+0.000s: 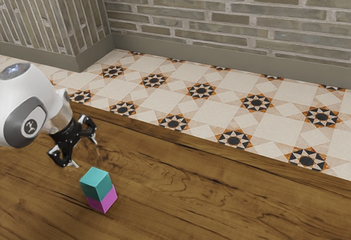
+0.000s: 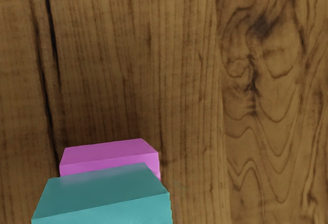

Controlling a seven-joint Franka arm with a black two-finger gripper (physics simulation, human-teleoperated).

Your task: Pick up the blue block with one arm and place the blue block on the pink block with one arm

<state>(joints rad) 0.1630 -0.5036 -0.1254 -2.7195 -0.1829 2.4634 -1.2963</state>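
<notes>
While the teal-blue cube (image 1: 95,183) sits slightly skewed atop the pink cube (image 1: 106,201) on the wooden tabletop (image 1: 219,196), the black two-finger claw (image 1: 75,149) hangs spread and empty close by, so a low sideways move could likely knock it off.

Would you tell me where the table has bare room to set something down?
The table is bare from the blue block, on the pink block, toward the exterior view's right, up to its far edge. Crowded only there, with the gripper nearby.
</notes>
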